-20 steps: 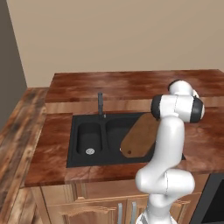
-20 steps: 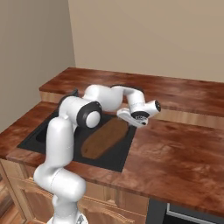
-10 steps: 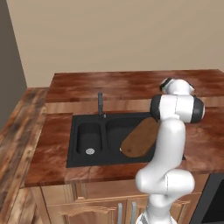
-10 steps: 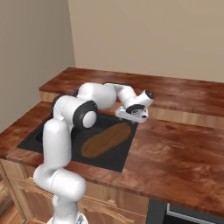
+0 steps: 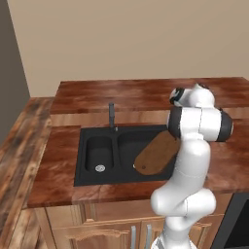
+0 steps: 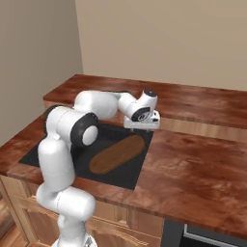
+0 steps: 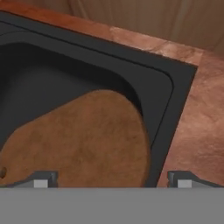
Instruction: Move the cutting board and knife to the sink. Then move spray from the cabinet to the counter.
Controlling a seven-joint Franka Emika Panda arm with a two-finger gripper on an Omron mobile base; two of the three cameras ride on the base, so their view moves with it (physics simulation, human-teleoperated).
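Note:
The cutting board [image 5: 155,154] [image 6: 117,154] [image 7: 83,140] lies slanted in the right basin of the black sink [image 5: 99,151] [image 6: 126,176] [image 7: 175,87], its far end resting near the sink's right wall. My gripper [image 6: 142,128] [image 7: 113,179] hovers just above the board's far end at the sink's right rear corner. It is open and holds nothing. Both fingertips [image 7: 41,179] stand wide apart. The knife and the spray are out of view.
A dark faucet [image 5: 112,114] stands behind the sink's middle. The reddish-brown counter [image 5: 146,92] [image 6: 193,164] runs around the sink, with a raised ledge behind it. A dark appliance edge [image 6: 202,236] sits at the lower right.
The hand has drawn back a little to the left, from over the counter's edge to above the sink's rear right corner. The board's far end has come down lower into the sink.

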